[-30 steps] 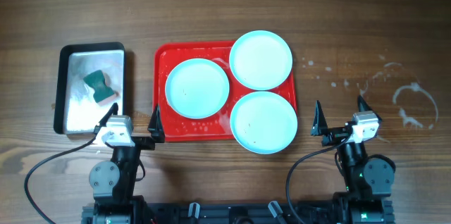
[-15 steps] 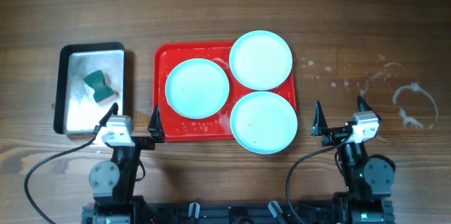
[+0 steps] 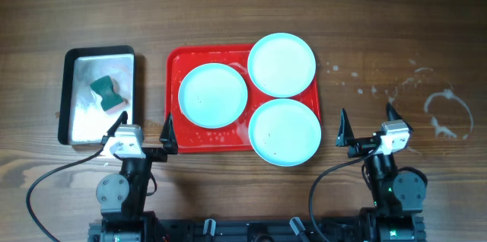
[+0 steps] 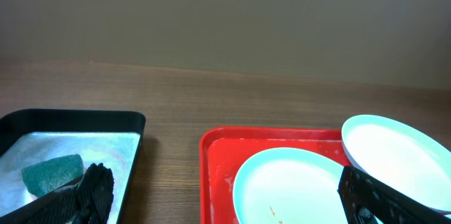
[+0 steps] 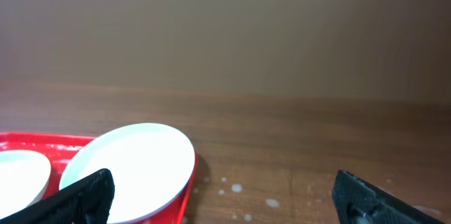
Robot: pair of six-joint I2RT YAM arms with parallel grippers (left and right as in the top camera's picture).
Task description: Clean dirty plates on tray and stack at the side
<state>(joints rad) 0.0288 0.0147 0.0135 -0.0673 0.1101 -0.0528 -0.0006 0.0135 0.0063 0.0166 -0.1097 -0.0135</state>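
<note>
Nothing has changed over the last second: the three plates [image 3: 213,95] lie where they were on the tray [image 3: 175,141], none wiped and none stacked at the side. One lies flat on the tray's left half with a few dark specks on it. The other two sit on the right half, the far one riding over the tray's far rim and the near one overhanging its near rim. So the task looks to be at its very start, with every plate yet to be cleaned. The left hand [image 3: 144,124] hangs released, fingers spread wide and empty, just by the tray's near left corner. The right hand [image 3: 367,116] is likewise spread and empty, just right of the near plate, touching nothing. Neither has stirred. Left of the tray a pan [image 3: 80,120] holds a green sponge [image 3: 109,93], untouched. The table [image 3: 228,6] is dark wood grain, with white dried splashes [image 3: 445,109] well to the right of the tray. Behind it the wrist views show only a plain dull-brown wall [image 4: 225,13]
</note>
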